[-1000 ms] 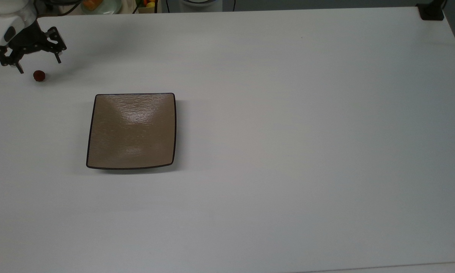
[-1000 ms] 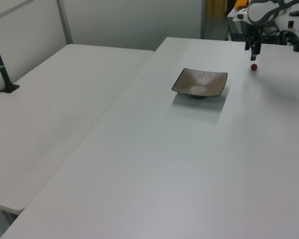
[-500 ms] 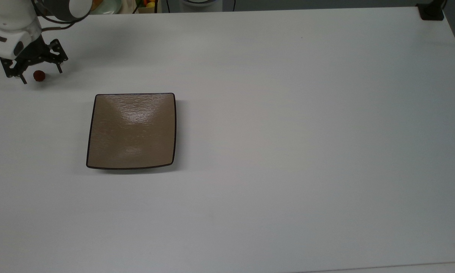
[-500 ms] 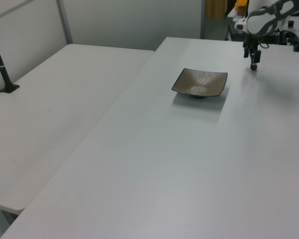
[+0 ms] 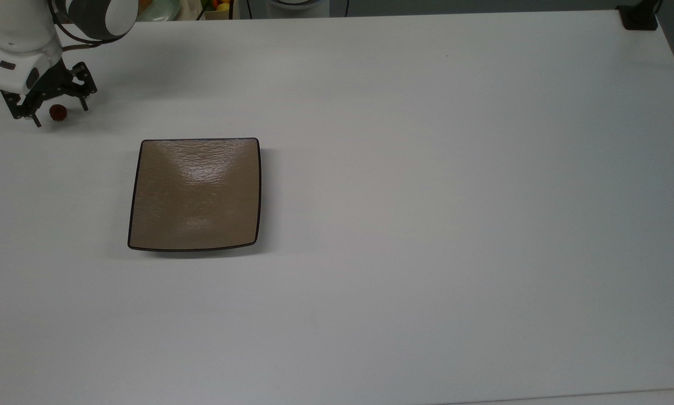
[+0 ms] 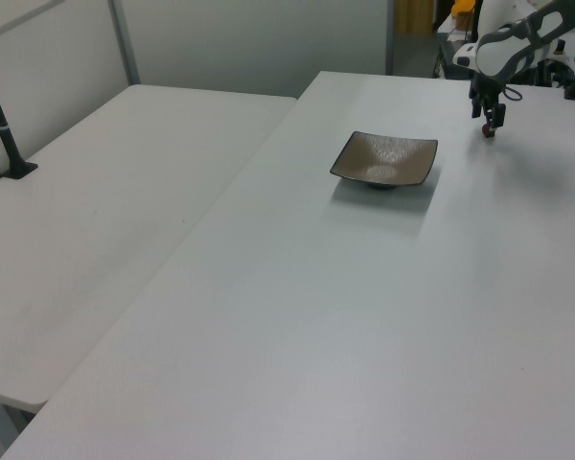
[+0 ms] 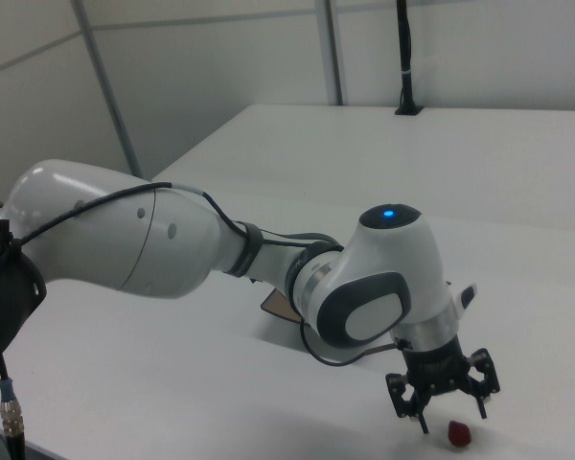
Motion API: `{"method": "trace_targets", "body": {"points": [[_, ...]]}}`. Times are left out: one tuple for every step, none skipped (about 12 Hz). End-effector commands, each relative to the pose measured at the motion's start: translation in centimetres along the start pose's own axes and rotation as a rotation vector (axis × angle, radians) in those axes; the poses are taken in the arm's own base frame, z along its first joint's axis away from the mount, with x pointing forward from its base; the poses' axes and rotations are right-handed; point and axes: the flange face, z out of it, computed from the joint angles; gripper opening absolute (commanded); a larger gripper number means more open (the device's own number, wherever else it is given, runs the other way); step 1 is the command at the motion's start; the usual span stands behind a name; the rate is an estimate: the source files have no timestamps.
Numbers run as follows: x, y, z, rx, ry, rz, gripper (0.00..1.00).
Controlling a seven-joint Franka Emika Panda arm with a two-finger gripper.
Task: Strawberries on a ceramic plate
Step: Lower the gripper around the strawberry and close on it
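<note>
Claw (image 5: 58, 115) has dropped around the berry (image 5: 58, 112) | fingers spread wide, straddling it, gripping nothing | plate (image 5: 195, 194) bare left of top view's centre | grasp, carry, drop all remain

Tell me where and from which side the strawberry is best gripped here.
Grip the strawberry across its middle, coming straight down from above. It is small and roundish and lies on the white table, apart from the ceramic plate, so no side is blocked. The open gripper already straddles it, a finger on either side.
</note>
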Motion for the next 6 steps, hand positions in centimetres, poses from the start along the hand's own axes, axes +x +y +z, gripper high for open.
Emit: {"method": "trace_targets", "body": {"points": [[-1.57,-0.15,0.58,-0.018,-0.045,-0.073,0.76],[-1.83,-0.02,0.54,-0.02,-0.048,-0.085,0.73],[-1.75,-0.09,0.58,-0.019,-0.049,-0.087,0.71],[-1.75,-0.09,0.58,-0.019,-0.049,-0.089,0.68],[-1.76,-0.13,0.63,-0.019,-0.049,-0.089,0.66],[-1.76,-0.13,0.63,-0.019,-0.049,-0.089,0.59]]}}
